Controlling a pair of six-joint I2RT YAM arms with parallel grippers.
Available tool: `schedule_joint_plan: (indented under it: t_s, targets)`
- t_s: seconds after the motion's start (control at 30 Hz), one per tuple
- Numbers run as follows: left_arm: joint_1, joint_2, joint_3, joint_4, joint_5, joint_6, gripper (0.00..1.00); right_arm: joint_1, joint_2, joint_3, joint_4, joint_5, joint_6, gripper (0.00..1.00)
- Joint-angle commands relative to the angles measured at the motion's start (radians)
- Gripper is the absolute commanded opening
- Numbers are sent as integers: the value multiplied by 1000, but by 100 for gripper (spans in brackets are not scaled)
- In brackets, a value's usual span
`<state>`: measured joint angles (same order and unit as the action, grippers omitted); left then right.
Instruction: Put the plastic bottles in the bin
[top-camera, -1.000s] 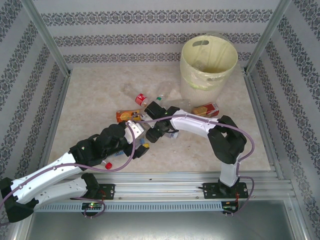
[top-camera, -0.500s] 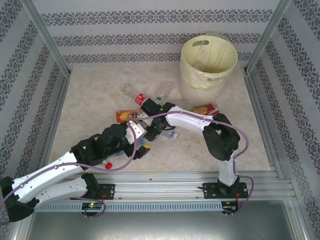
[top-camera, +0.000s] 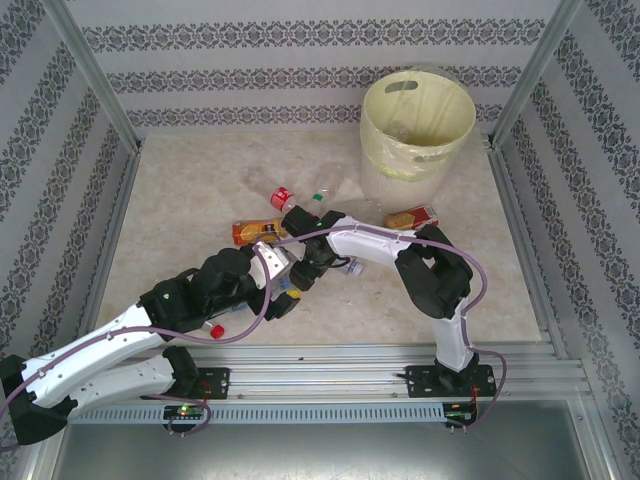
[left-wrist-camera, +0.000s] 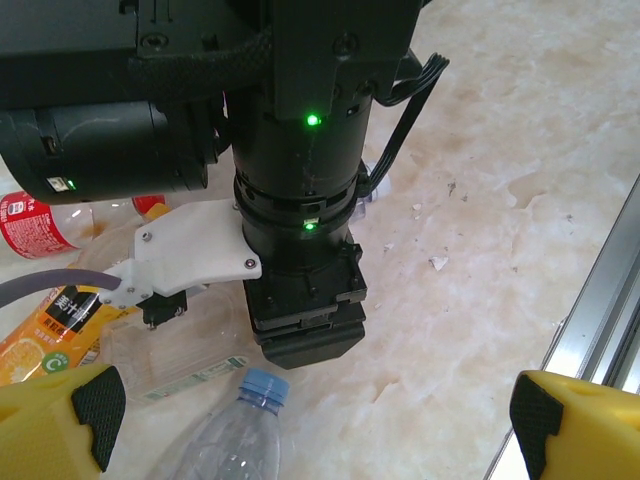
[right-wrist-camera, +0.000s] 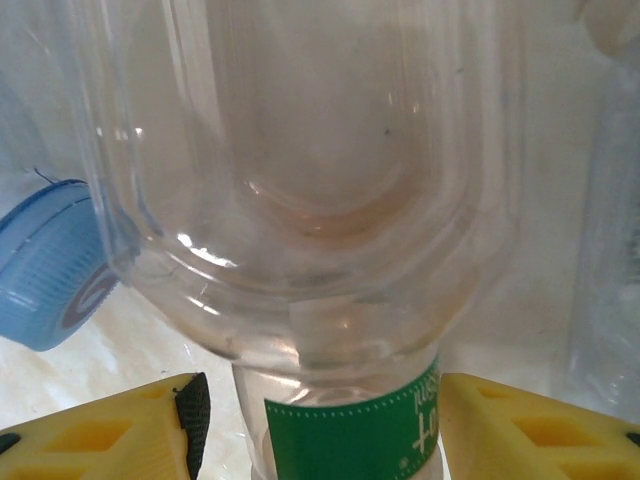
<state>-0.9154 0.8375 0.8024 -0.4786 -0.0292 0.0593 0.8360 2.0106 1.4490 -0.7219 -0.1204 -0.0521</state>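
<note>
Clear plastic bottle with a green label (right-wrist-camera: 345, 425) sits between the yellow fingers of the right gripper (right-wrist-camera: 322, 435); the jaws stand close on either side, one seemingly touching and a sliver of gap at the other, so I cannot tell whether they truly pinch; the left gripper (left-wrist-camera: 315, 415) is spread wide over a clear blue-capped bottle (left-wrist-camera: 240, 430), just beside the right arm's black wrist (left-wrist-camera: 300, 200). Small plastic bottles (top-camera: 255, 231) lie heaped mid-table; the tall pale-yellow round bin (top-camera: 400, 150) stands well apart at the far side. Best, I judge, to close squarely on the labelled waist, not the slick shoulder; lift straight up so neighbours are not dragged.
</note>
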Motion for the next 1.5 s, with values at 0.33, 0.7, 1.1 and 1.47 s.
schedule_joint_plan:
  t_s: [0.33, 0.7, 1.1, 1.47]
  targets:
    - [-12, -23, 15, 33, 20, -15, 100, 9, -4, -22, 16, 9, 4, 49]
    - [-11, -43, 26, 44, 47, -25, 100, -1, -152, -63, 42, 12, 23, 43]
    - [-9, -44, 38, 242, 61, -118, 100, -71, -391, -152, 104, -65, 105, 40]
    - [-7, 34, 89, 458, 20, -145, 100, -160, -550, -125, 124, -85, 165, 38]
